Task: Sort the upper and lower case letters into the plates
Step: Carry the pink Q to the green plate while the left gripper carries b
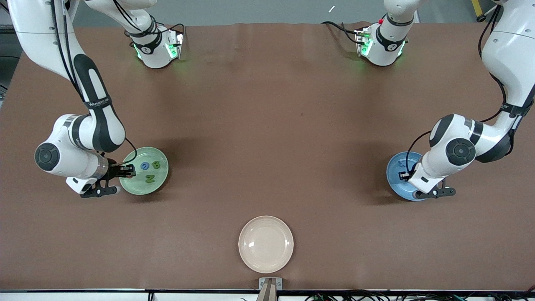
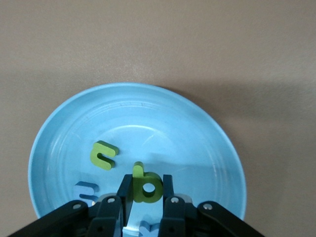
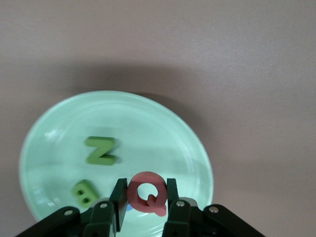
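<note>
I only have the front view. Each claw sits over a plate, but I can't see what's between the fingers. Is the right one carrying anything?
Observer: Yes. The right claw is shut on the red Q, held above the mint green plate.
Operator: And the left claw?
Observer: The left claw is shut on a green lower-case b, above the blue plate.
Operator: The arm hides most of that blue plate for me. What's already in it?
Observer: Another green lower-case letter lies flat in it, and pale blue pieces show partly under the claw; I can't read those.
Operator: Is the green N upright or flat?
Observer: The green N lies flat in the mint green plate, beside the green B.
</note>
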`<action>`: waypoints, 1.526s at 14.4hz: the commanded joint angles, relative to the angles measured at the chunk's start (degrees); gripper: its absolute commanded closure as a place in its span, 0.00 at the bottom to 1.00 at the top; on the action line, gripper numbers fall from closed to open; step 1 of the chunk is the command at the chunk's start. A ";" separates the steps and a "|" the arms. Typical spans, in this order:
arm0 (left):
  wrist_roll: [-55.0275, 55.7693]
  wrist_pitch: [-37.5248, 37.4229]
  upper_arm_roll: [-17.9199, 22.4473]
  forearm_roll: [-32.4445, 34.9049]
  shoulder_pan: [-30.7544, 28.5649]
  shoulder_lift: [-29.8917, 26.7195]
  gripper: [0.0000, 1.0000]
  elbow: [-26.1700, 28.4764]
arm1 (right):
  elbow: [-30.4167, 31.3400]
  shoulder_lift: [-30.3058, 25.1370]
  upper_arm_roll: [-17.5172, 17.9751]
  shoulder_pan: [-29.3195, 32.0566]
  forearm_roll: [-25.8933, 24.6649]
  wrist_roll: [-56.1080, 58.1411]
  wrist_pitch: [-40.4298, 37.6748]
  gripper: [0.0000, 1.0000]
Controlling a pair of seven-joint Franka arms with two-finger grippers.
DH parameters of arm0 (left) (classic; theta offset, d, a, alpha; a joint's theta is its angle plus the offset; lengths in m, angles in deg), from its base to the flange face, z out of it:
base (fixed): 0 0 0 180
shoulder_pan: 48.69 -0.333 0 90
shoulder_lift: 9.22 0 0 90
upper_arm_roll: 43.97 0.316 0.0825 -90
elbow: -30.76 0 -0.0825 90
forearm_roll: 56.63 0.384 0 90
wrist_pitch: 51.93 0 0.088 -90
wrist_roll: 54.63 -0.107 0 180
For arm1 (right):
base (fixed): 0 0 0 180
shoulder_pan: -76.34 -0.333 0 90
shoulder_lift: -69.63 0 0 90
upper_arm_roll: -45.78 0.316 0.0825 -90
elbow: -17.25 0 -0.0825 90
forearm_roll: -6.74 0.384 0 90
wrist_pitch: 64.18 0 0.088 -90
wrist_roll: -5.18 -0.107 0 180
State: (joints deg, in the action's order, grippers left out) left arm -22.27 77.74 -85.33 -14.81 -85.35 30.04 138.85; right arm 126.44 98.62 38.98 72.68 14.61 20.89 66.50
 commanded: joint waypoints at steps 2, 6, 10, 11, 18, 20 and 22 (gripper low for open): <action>-0.55 1.91 -0.22 2.65 -0.86 0.99 0.89 0.89 | 4.44 -0.69 1.18 1.11 -0.67 0.98 2.82 0.99; -0.46 1.91 -0.13 2.74 -0.86 1.52 0.85 0.89 | 6.21 -0.69 1.27 0.85 -0.58 0.98 3.35 0.98; -0.63 2.52 0.13 2.83 -0.86 1.70 0.51 0.80 | 6.21 -0.60 1.27 0.93 -0.58 0.90 3.17 0.87; -0.63 2.43 0.13 2.74 -0.95 1.43 0.21 0.80 | 6.21 -0.60 1.27 0.93 -0.58 0.98 3.09 0.75; -0.46 1.56 -0.83 1.87 -1.22 -3.82 0.00 -0.16 | -1.41 -2.53 1.27 0.85 -0.23 -0.60 -10.50 0.00; -0.46 -1.07 -2.76 1.08 -1.91 -6.12 0.00 -0.60 | -5.11 -3.32 1.27 0.67 -0.23 -3.83 -16.14 0.00; -0.63 -5.02 -5.83 -2.25 -3.50 -6.65 0.00 -3.57 | -6.27 -4.46 1.44 -0.20 -0.32 -8.83 -17.65 0.00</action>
State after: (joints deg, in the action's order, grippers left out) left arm -22.26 76.44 -88.56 -14.57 -87.24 25.63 136.58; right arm 120.60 95.71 39.79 72.83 14.62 16.61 50.38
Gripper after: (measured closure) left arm 0.000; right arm 0.000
